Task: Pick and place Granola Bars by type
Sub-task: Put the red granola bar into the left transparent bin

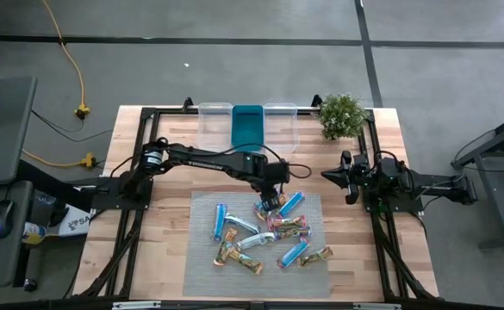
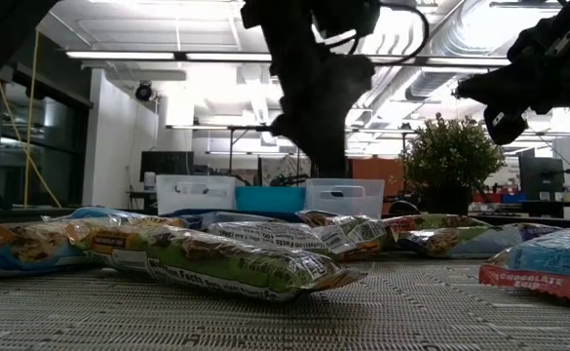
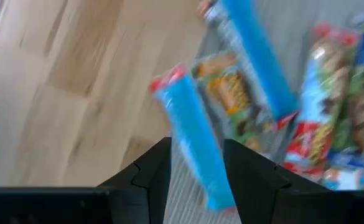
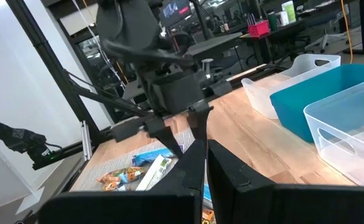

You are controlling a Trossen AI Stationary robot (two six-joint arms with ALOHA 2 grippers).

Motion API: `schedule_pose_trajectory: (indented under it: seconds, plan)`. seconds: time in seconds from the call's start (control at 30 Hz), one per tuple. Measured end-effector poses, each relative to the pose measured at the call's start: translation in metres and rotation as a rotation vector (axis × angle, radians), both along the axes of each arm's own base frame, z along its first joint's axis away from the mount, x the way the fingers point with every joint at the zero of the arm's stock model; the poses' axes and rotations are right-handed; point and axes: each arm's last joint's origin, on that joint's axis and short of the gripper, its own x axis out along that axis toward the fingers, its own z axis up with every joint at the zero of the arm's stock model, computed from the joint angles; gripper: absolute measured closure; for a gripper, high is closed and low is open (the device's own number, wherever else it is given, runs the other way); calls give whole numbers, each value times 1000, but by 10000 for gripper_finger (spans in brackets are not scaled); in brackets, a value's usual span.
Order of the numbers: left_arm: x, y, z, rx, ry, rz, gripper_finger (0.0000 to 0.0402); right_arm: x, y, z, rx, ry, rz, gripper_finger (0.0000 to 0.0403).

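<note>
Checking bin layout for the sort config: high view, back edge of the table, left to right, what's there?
Clear bin → teal bin → second clear bin → potted plant.

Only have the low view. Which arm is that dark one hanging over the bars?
Observer: The left arm. The high view puts its end effector over the far edge of the grey mat.
Operator: What's it going for?
Observer: The left wrist view shows a bright blue bar directly ahead of it.
Operator: Anything binned?
Observer: No. From above, the three bins at the far edge show no bars inside.
</note>
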Motion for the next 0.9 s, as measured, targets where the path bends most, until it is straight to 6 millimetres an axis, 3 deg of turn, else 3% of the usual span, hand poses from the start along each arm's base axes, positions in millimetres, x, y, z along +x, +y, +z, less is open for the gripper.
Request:
schedule_pose_trajectory:
  seconds: [0.23,0.47,0.63,0.9]
  plan:
    - [-9,3,-2,90,92,39,259,0,0,0,0,0,0,402]
    - [-4,2,-8,51,80,12,251,0,0,0,0,0,0,402]
    - [-1,1,-25,26,121,-11,202,0,0,0,0,0,0,402]
    - [7,-1,-35,-16,91,-38,138,0,0,0,0,-1,0,402]
